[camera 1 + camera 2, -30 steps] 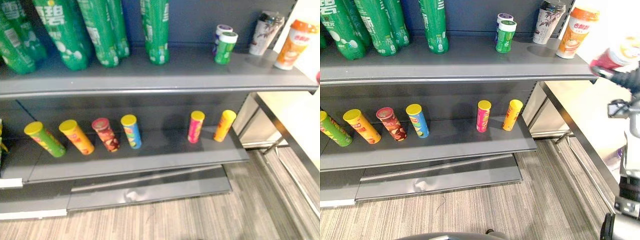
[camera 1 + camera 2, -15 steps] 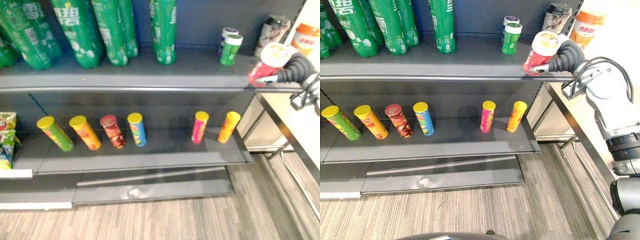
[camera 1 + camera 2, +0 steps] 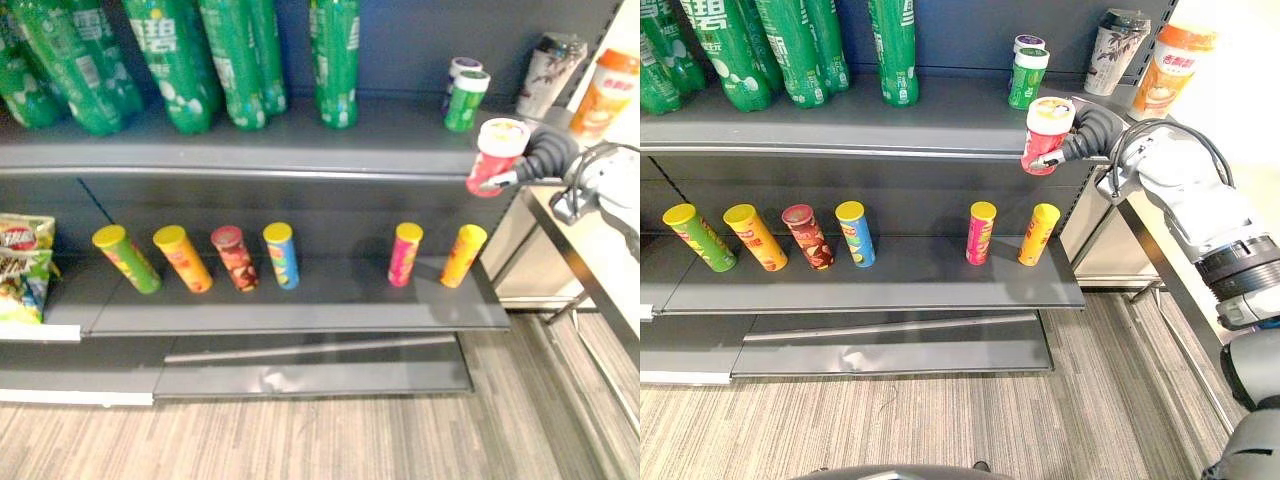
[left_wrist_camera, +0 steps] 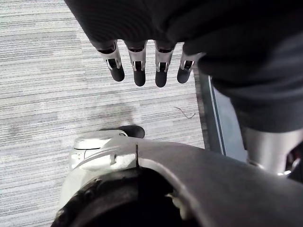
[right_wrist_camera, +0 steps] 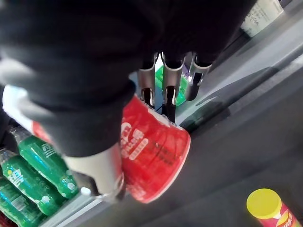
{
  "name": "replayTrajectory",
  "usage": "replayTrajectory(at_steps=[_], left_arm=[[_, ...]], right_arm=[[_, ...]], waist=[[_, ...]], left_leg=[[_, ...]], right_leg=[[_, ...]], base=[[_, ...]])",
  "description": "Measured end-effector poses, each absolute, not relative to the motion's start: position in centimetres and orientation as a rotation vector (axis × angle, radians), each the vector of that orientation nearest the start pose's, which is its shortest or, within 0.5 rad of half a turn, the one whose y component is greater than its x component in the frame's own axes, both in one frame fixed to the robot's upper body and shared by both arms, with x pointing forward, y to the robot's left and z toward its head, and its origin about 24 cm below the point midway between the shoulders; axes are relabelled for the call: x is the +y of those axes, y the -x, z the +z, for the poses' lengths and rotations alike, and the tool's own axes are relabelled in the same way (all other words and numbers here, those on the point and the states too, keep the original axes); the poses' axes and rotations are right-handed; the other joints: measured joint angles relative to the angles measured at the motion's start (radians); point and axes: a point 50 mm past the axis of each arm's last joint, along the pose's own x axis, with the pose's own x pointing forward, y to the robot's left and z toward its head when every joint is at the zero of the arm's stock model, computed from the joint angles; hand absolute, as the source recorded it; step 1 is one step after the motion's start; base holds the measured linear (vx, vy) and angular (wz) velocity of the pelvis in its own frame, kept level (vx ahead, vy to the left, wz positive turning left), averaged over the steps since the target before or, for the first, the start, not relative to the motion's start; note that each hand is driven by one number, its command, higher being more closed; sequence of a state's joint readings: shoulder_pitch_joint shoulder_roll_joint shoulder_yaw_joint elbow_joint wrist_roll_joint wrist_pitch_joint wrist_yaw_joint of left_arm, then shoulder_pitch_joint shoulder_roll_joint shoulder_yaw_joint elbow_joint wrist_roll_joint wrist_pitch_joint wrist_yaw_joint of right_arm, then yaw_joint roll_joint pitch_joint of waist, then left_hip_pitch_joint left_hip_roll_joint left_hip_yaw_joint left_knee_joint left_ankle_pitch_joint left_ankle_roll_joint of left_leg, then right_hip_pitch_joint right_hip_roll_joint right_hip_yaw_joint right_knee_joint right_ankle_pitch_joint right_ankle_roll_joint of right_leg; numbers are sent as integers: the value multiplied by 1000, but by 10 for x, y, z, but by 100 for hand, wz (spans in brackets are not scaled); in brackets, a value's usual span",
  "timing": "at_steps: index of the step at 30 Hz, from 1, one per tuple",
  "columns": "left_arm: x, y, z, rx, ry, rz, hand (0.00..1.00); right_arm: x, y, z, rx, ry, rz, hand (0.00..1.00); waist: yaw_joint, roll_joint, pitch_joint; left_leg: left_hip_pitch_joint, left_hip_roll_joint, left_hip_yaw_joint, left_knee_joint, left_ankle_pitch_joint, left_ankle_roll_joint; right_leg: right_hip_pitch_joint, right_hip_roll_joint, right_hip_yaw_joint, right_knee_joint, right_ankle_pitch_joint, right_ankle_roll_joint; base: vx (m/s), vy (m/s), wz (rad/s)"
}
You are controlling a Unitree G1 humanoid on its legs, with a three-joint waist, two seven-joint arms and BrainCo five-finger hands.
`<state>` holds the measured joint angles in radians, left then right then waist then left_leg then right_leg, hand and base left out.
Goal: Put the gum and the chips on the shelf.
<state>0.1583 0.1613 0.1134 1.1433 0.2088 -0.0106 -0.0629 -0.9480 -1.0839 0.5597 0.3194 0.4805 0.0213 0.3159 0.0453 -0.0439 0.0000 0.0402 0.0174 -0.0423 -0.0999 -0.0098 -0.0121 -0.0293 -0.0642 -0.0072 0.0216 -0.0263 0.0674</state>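
Red tub point(image 3: 1046, 137): we see a red cup-shaped tub with a pale lid, held tilted right of centre in the head views, just in front of the upper shelf's edge; we cannot tell whether it touches that edge.
Right robot hand point(image 3: 1087, 133): clamped on the red tub, its fingers point(image 5: 173, 92) curled round the tub's side.
Left robot hand point(image 4: 138, 66): fingers straight and relaxed, holding nothing, above the striped floor point(image 4: 42, 71).
Upper shelf point(image 3: 840, 125): grey. Green bottles point(image 3: 790, 50) stand at the upper left. A green white-capped jar point(image 3: 1026, 78), with a purple-capped jar point(image 3: 1029, 43) just behind it, stands near the tub. A patterned cup point(image 3: 1118, 48) and an orange cup point(image 3: 1173, 72) stand at the upper right.
Lower shelf point(image 3: 920, 285): six chip cans point(image 3: 856, 233) stand in a row, with green, orange, dark red and blue on the left, and pink and yellow apart, right of centre.
Snack bag point(image 3: 20, 270): at the left edge of the left eye view, beside the green can.
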Motion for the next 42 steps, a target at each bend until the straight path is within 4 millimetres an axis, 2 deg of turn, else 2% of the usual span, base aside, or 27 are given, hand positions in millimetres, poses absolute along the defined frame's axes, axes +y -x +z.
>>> replayTrajectory(at_steps=[2, 10, 15, 21, 34, 39, 42], left_arm=[[224, -44, -168, 1297, -208, 38, 0], [224, -45, -168, 1293, -203, 47, 0], [224, -46, -168, 1293, -205, 51, 0], [224, -46, -168, 1292, -207, 51, 0], [225, -46, -168, 1292, -209, 50, 0], [228, -48, -167, 1285, -215, 53, 0], [227, -51, -167, 1281, -223, 45, 0]], right_arm=[[-239, -352, 265, -186, 795, 365, 100], [-249, -361, 279, -166, 797, 288, 100], [-240, -365, 293, -215, 777, 288, 100], [-235, -366, 299, -236, 768, 297, 100], [-234, -366, 295, -229, 760, 305, 100], [-232, -370, 276, -176, 748, 324, 100], [-230, -371, 275, -183, 732, 325, 100]], waist=[[13, 0, 0], [22, 0, 0], [23, 0, 0], [25, -1, 1], [29, -10, 6], [38, -24, 14], [39, -23, 16]], left_leg=[[-1, 5, -2, -1, 3, -3], [-16, 17, -22, -1, 16, -18], [-12, 29, -10, -1, 18, -20], [-4, 43, 13, -1, 18, -27], [-14, 45, 14, -1, 17, -31], [-25, 45, -3, -1, 20, -34], [-38, 43, -22, -2, 24, -35]], right_leg=[[1, 5, -2, -5, 4, -3], [2, 17, -23, -19, 14, -11], [2, 30, -14, -25, 21, -19], [2, 44, 6, -39, 34, -23], [2, 45, 4, -48, 39, -20], [1, 45, -13, -52, 39, -20], [-3, 43, -27, -53, 39, -20]], base=[[0, 0, 0], [-16, -20, 8], [-8, -16, -7], [-18, -18, -12], [-7, -4, -1], [5, -7, 10], [-4, -4, 14]])
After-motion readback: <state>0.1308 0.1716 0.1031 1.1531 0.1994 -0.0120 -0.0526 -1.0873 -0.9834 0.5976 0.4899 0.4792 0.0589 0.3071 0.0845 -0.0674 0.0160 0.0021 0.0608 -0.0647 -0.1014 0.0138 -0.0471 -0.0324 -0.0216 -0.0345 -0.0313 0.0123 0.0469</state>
